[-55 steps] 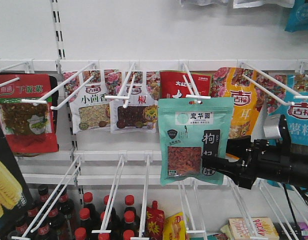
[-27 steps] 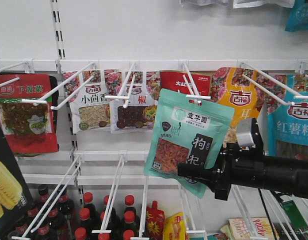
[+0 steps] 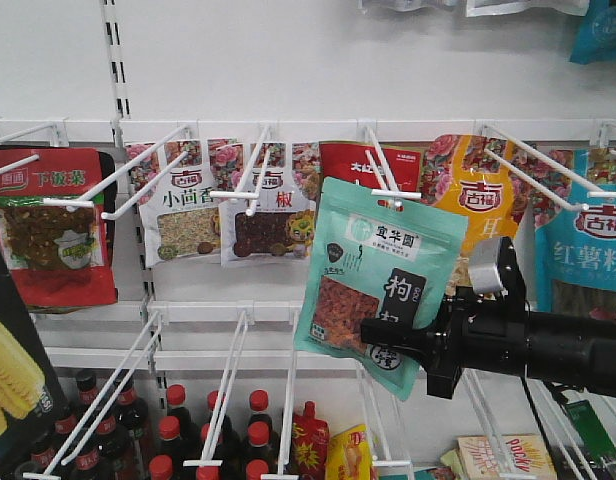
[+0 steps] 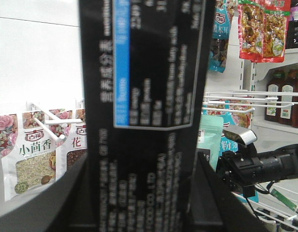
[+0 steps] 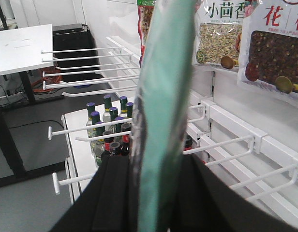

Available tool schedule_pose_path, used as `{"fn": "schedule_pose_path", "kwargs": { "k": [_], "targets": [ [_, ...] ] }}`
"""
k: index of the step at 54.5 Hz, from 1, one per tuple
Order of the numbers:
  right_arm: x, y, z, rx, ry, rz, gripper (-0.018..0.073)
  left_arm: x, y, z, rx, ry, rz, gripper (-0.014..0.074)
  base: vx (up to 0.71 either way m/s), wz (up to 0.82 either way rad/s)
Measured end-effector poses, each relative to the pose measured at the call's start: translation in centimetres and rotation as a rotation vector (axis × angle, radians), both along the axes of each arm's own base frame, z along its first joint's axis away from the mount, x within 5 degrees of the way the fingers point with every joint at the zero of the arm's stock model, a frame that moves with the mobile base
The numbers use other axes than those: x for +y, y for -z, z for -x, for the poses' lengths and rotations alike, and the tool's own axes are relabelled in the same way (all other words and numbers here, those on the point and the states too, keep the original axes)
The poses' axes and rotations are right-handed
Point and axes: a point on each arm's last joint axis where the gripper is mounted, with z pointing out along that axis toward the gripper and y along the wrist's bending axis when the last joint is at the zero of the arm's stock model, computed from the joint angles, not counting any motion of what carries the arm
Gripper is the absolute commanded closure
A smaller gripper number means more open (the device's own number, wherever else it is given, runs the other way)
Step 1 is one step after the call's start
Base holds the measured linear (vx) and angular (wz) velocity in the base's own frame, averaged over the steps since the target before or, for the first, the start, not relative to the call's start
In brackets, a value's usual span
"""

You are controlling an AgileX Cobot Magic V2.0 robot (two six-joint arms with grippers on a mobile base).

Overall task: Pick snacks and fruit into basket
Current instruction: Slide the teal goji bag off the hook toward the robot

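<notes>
**Mint-green pouch (image 3: 383, 280) with a window of dried red berries: clamped, not yet off its peg**

The pouch hangs tilted from a white wire peg hook (image 3: 386, 178), its lower corner pinched tight in the black right gripper (image 3: 393, 345). The step in hand is freeing it. The next move likely calls for a pull outward along the peg until the hang hole clears the tip. The left gripper (image 4: 141, 193) appears closed around a black-and-blue printed box (image 4: 149, 96). No basket shows.

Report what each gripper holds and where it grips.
Right gripper: the mint-green pouch with the red-berry window, pinched at its lower right edge. Left gripper: the black-and-blue printed box, clamped across its sides near the camera-side end.
</notes>
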Motion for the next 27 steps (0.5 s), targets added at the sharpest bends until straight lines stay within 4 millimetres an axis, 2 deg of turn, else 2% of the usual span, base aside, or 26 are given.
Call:
{"fn": "schedule_pose_path", "kwargs": {
  "k": [21, 27],
  "targets": [
    [0.11, -0.10, 0.25, 0.060, -0.019, -0.034, 0.0567, 0.00, 0.00, 0.00, 0.000, 0.000, 0.000, 0.0603, 0.00, 0.00],
    [0.11, -0.75, 0.83, 0.067, -0.030, -0.004, 0.0567, 0.00, 0.00, 0.00, 0.000, 0.000, 0.000, 0.0603, 0.00, 0.00]
  ]
}}
